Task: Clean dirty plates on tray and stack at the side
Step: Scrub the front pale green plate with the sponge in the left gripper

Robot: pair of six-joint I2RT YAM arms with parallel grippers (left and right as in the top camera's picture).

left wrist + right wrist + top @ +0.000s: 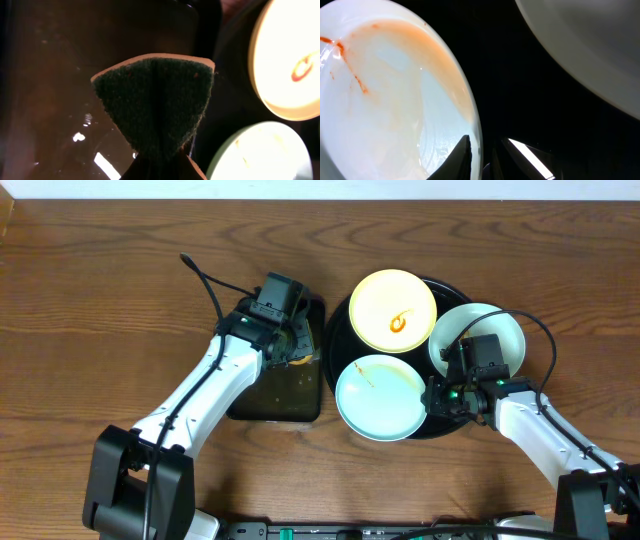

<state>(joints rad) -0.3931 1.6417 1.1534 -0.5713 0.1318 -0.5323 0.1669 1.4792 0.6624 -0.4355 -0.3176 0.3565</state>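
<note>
The right hand (487, 162) is straddling the rim of the pale blue plate (385, 100). One finger is reaching over the inside and the other is sitting outside it, above the round tray (530, 85). I cannot tell whether the fingers are pinching the rim or standing just clear of it.

The plate is looking stiff and glazed, so it is probably slippery, the more so where the orange smear is spreading toward that edge. The thin rim is the only hold on offer, and a plate held there is likely to tip and to chip against its neighbours.

The left hand (285, 330) is clamping a sponge (155, 100) over the rectangular tray (280, 395). The sponge is soft and is folding in the grip, green scouring face outward.

All three plates are lying on the round tray: the blue one at the front, the yellow plate (392, 305) behind it, and the third plate (500, 330) to the right. The right wrist is covering part of the third plate, so any dirt there is hidden. The left hand's fingers are nearly cut off in its own view. Whether the rectangular tray is holding liquid is hard to make out.
</note>
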